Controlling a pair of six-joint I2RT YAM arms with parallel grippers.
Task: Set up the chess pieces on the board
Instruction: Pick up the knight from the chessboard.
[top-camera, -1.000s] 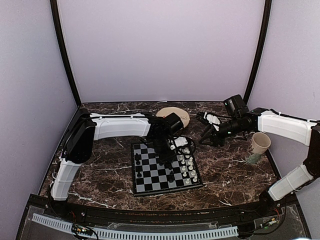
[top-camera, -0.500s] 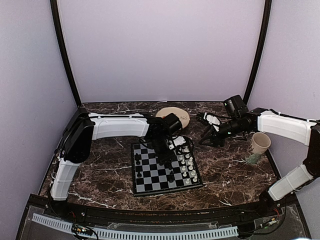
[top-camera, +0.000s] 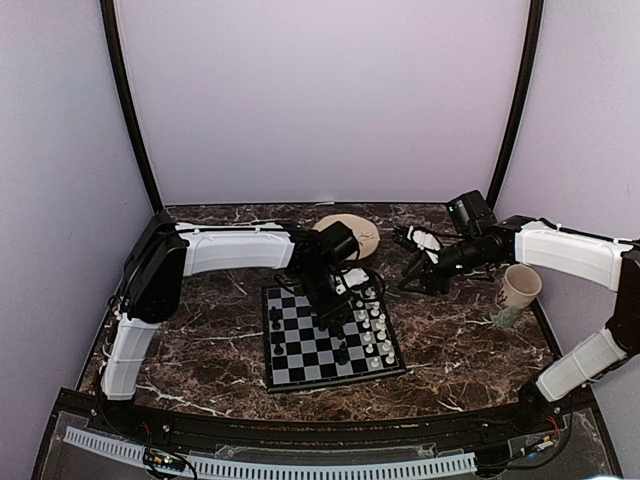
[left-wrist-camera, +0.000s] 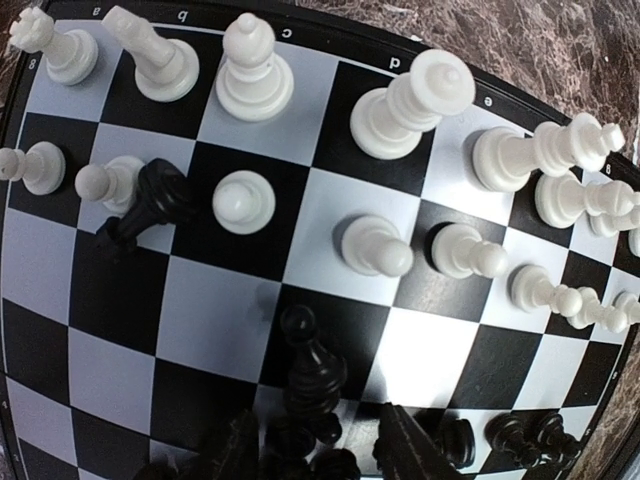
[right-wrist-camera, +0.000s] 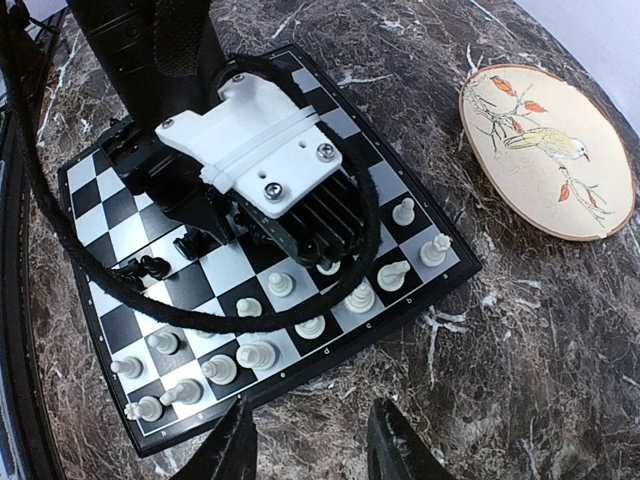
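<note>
**1. Left gripper** (left-wrist-camera: 315, 455): low over the board (left-wrist-camera: 215, 320). The jaws stand apart on either side of an upright black piece (left-wrist-camera: 312, 365), with a gap showing on both sides, so nothing is gripped.
- Change: the jaws are wider than 1 second ago, and in the top view the wrist has drawn slightly back.
- Reading: the piece was probably just released on its square, so 1 more placement looks done.

**2. White pieces** (left-wrist-camera: 410, 105): standing in 2 rows along 1 edge of the board.

**3. Toppled black piece** (left-wrist-camera: 145, 210): lying tilted just beside a white pawn (left-wrist-camera: 105, 182), among the white rows. It probably needs righting and moving.

**4. Other black pieces:** clustered at the jaws, count unclear.

**5. Right gripper** (right-wrist-camera: 310, 440): above the worktop (right-wrist-camera: 520, 380) just beside the board, jaws apart and empty. Its position matches the earlier frame.
</note>
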